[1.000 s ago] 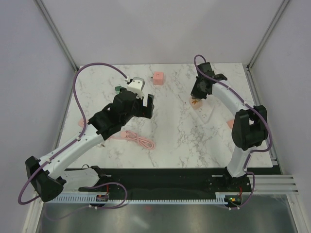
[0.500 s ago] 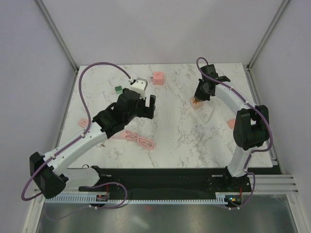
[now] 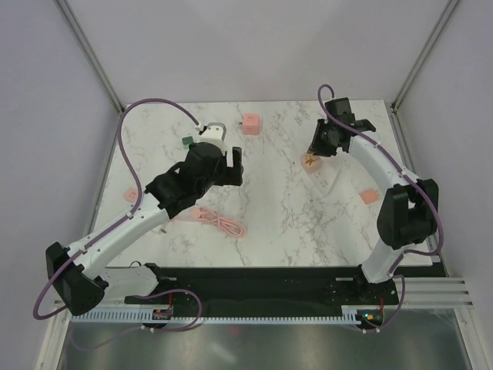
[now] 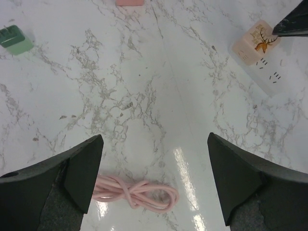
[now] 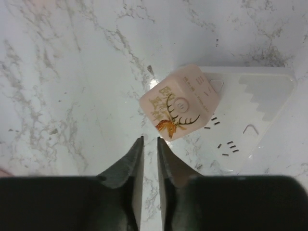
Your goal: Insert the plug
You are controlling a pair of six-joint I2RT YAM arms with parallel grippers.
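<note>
left gripper [image 4: 154,137] spread wide, empty, above pink cable [image 4: 137,192] | right gripper [image 5: 149,140] pinched nearly together, holding nothing, just beside plug [image 5: 180,102] | plug sits on power strip [image 5: 250,103] end, apparently seated | step: likely final seating | next: press squarely down

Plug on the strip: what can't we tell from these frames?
- Plug prongs: right wrist view, hidden beneath its own body, so whether it is seated in the strip is unknown.
- Pink cable ends: left wrist view, one side hidden behind a finger of the left hand.
- Pink cube: left wrist view, cut off by the top edge.
- Strip sockets: top view, too small.
</note>
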